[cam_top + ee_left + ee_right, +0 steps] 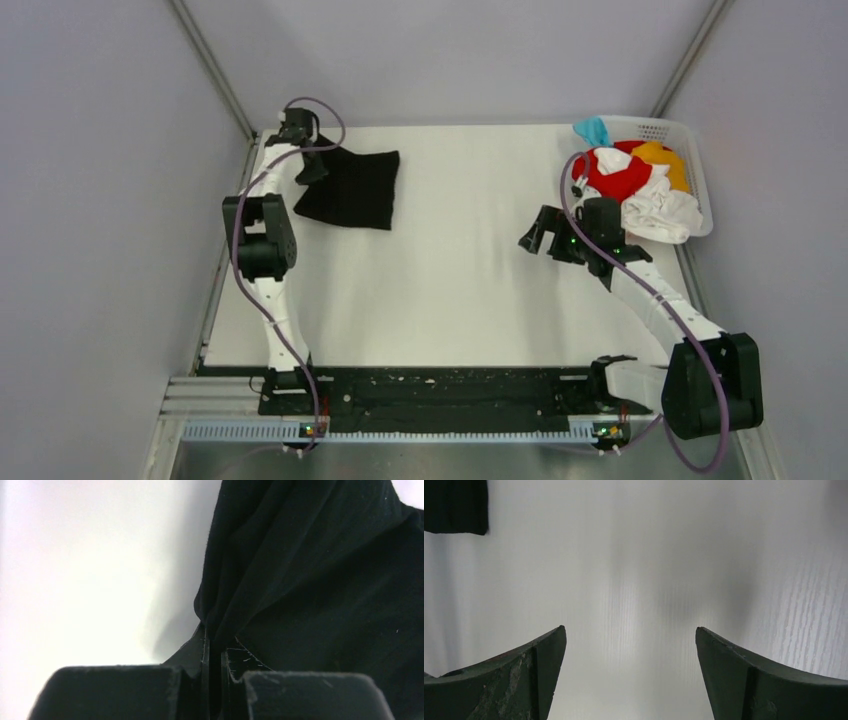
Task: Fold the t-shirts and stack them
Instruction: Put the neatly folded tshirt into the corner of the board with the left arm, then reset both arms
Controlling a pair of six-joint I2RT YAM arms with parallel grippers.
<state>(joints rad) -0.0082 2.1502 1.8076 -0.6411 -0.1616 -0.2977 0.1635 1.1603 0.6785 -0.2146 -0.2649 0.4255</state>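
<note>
- The left fingers [212, 650] are clenched on a pinch of the black t-shirt [352, 190], at its left edge near the far-left corner of the counter [460, 290]. The wrist view shows cloth gathered into the narrow slot between them, with folds fanning away from the pinch.
- The black t-shirt, apart from its lifted left part, lies flat on the counter as a compact, roughly rectangular shape. It appears to be folded at least once. A shadow under the gathered cloth suggests the gripped edge is raised off the surface.
- A grip at the edge, not the middle, suits dragging the shirt or turning one part over another. The rest of the cloth then rests on the counter and holds its shape.
- The right fingers [535, 232] are spread wide and hold nothing. They hang over bare counter between the black t-shirt and the basket [703, 180], pointing toward the shirt. This looks like a standby position, able to reach either side.
- The basket sits at the far-right corner. It holds the red t-shirt [615, 178], the white t-shirt [665, 215] and the orange-yellow t-shirt [668, 160], all heaped and unfolded. The light blue t-shirt [595, 130] hangs over the far rim.
- The task appears to be at an early stage: one shirt is out and four remain in the basket.
- Caution: a small pinch on soft cloth may slip, or may catch more layers than intended.
</note>
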